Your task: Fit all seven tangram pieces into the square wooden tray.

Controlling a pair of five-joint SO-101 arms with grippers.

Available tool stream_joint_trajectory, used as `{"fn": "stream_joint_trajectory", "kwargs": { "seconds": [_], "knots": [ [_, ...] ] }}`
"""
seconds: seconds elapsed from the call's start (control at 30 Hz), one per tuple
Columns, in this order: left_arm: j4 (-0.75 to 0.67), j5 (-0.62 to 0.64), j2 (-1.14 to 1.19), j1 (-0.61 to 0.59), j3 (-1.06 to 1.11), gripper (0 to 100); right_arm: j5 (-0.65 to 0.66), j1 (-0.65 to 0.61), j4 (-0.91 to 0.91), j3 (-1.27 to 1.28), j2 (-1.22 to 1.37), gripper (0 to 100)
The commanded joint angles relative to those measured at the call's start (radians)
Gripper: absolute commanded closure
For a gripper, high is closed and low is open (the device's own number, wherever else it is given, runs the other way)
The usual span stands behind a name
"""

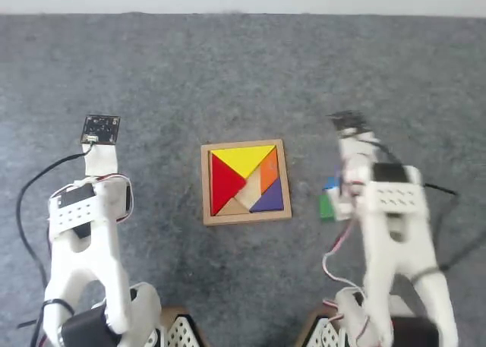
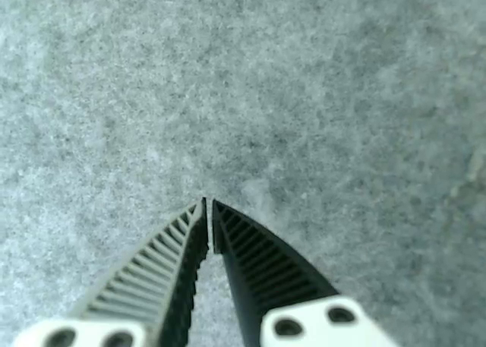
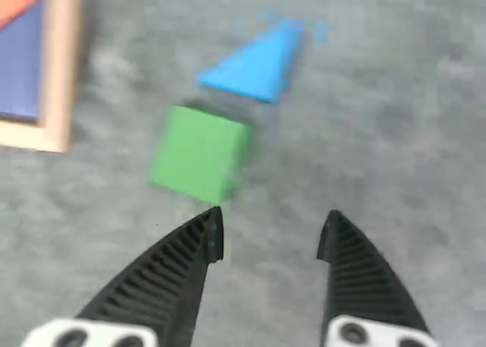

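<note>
Just ahead of the right gripper [image 3: 273, 225] — jaws parted, empty — green square [image 3: 199, 153], blue triangle [image 3: 254, 64] beyond | both beside tray [image 3: 61, 66], likely next pickups | left gripper [image 2: 208, 204] closed, empty — seemingly parked aside.

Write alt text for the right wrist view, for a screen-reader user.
The right gripper hangs open over grey mat, with a green square piece just ahead of one jaw and a blue triangle beyond it. A corner of the wooden tray, pieces inside, sits beside them.

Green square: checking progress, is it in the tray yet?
No, the green square lies on the mat outside the wooden tray.
</note>
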Motion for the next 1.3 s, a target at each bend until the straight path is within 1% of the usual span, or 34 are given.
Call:
{"fn": "stream_joint_trajectory", "kwargs": {
  "seconds": [0.0, 0.07, 0.13, 0.17, 0.27, 0.33, 0.37, 0.43, 0.6, 0.7, 0.8, 0.9, 0.97, 1.03, 1.1, 1.17, 1.27],
  "knots": [
    [-0.014, -0.008, 0.002, 0.0, -0.004, 99, 0.114, 0.09, -0.107, 0.144, -0.081, 92.0],
    [-0.014, -0.008, 0.002, 0.0, -0.004, 99, 0.196, 0.114, -0.2, 0.236, -0.03, 97.6],
    [-0.014, -0.008, 0.002, 0.0, -0.002, 99, 0.299, 0.17, -0.223, 0.264, 0.068, 98.5],
    [-0.014, -0.008, 0.002, 0.0, -0.002, 99, 0.344, 0.214, -0.211, 0.247, 0.116, 98.7],
    [-0.012, -0.008, 0.002, 0.0, -0.002, 99, 0.431, 0.41, -0.177, 0.12, 0.268, 98.7],
    [-0.012, -0.008, 0.002, 0.0, -0.002, 99, 0.537, 0.55, -0.179, 0.055, 0.361, 98.7],
    [-0.012, -0.008, 0.002, 0.0, -0.002, 99, 0.592, 0.596, -0.185, 0.032, 0.409, 98.7],
    [-0.012, -0.008, 0.002, 0.003, -0.002, 99, 0.675, 0.644, -0.209, 0.02, 0.481, 99.1],
    [-0.012, -0.008, 0.002, 0.002, -0.002, 99, 0.687, 0.693, -0.289, 0.018, 0.498, 99.2],
    [-0.012, -0.008, 0.002, 0.002, -0.002, 99, 0.684, 0.638, -0.217, 0.018, 0.424, 99.2],
    [-0.012, -0.005, 0.002, 0.002, -0.002, 99, 0.657, 0.559, -0.116, 0.015, 0.259, 99.2],
    [-0.012, -0.005, 0.0, 0.002, -0.002, 99, 0.526, 0.492, -0.038, -0.014, 0.047, 99.2],
    [-0.012, -0.005, -0.003, 0.005, -0.002, 99, 0.468, 0.421, 0.073, -0.055, -0.073, 99.2],
    [-0.015, -0.003, -0.038, 0.005, 0.016, 99, 0.416, 0.314, 0.2, -0.098, -0.142, 99.2],
    [-0.031, -0.003, -0.12, 0.006, 0.068, 99, 0.333, 0.197, 0.268, -0.123, -0.156, 98.6],
    [-0.071, -0.006, -0.242, 0.006, 0.154, 99, 0.219, 0.094, 0.263, -0.124, -0.13, 93.5],
    [-0.115, -0.006, -0.425, 0.006, 0.268, 99, 0.091, -0.031, 0.208, -0.124, -0.033, 80.6]
  ]
}}
